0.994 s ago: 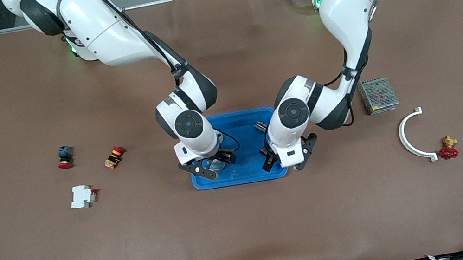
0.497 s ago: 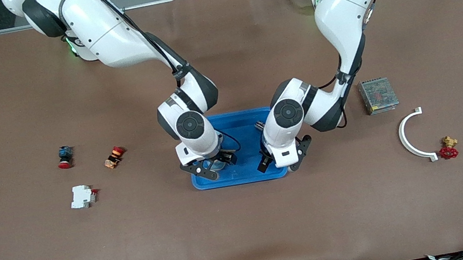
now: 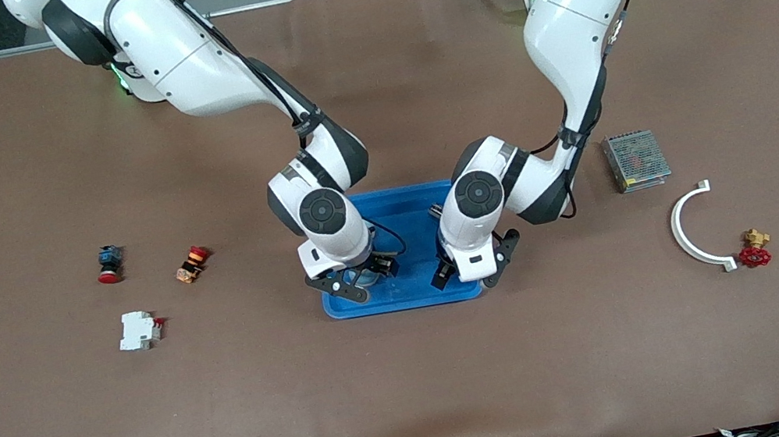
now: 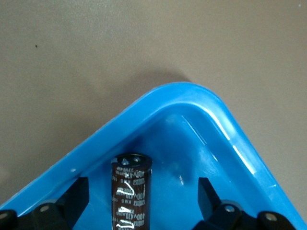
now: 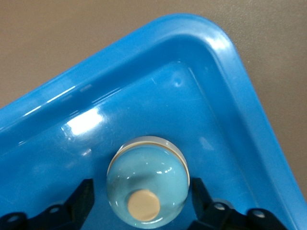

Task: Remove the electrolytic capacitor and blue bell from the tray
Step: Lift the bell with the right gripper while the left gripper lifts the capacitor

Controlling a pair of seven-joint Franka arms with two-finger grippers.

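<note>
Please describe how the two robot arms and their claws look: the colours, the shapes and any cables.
Both arms are glossy white, rounded and jointed, with black bands at the joints and a round dark cap on each wrist. A thin black cable runs along each arm. The left claw and the right claw are black, each with two fingers fixed by small screws. Green lights glow near both bases.

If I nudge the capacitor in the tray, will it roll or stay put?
The capacitor is a smooth dark cylinder lying on its side in the blue tray, so it would probably roll. The tray's raised rim should stop it. Its glossy sleeve may slip between the left gripper fingers.
</note>
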